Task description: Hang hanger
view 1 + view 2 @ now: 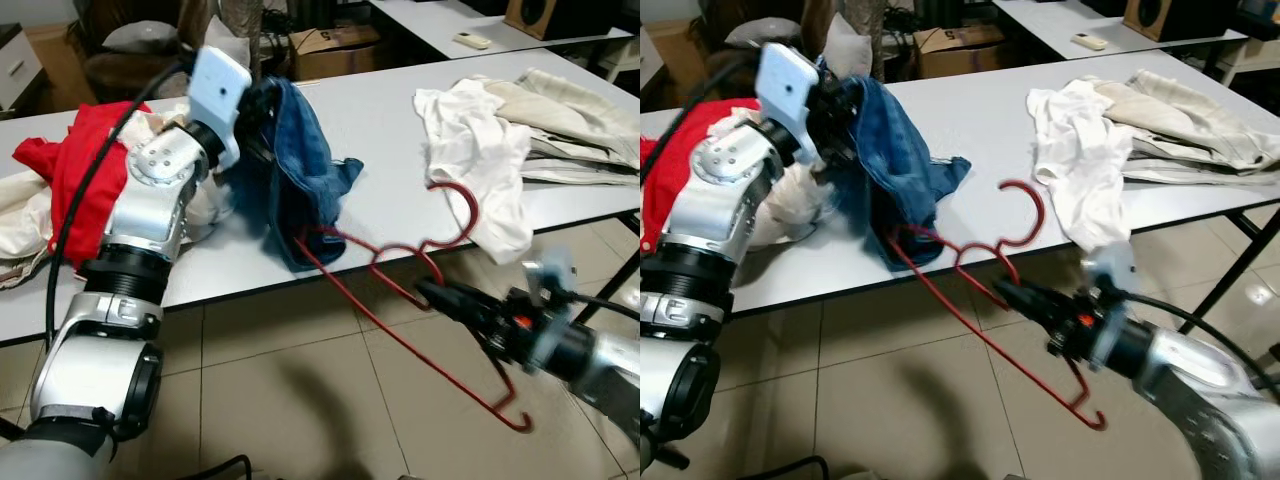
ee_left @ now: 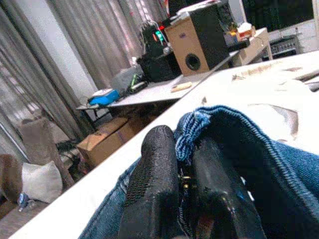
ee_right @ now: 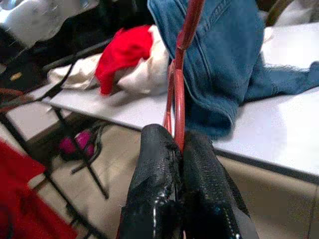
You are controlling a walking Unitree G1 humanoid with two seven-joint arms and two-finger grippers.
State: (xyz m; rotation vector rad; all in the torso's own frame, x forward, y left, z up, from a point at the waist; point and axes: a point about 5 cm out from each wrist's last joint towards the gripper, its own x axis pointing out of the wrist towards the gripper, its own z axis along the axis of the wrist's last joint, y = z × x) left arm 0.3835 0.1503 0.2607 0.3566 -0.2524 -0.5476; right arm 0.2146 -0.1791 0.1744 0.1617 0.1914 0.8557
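Note:
A red wire hanger [image 1: 400, 300] slants off the front edge of the white table [image 1: 380, 130], its hook [image 1: 455, 215] resting near the white clothes and one end tucked into the blue denim garment [image 1: 290, 170]. My right gripper [image 1: 430, 293] is shut on the hanger's wire near its neck; the right wrist view shows both fingers [image 3: 199, 189] pinching the red wire [image 3: 178, 109]. My left gripper [image 1: 255, 105] is raised over the table, shut on the upper edge of the denim [image 2: 199, 124] and lifting it.
Red and cream clothes [image 1: 70, 170] are heaped at the table's left end, and white and beige garments [image 1: 500, 130] lie at the right. Cardboard boxes [image 1: 335, 45] and another table stand behind. Tiled floor [image 1: 300, 400] lies below the front edge.

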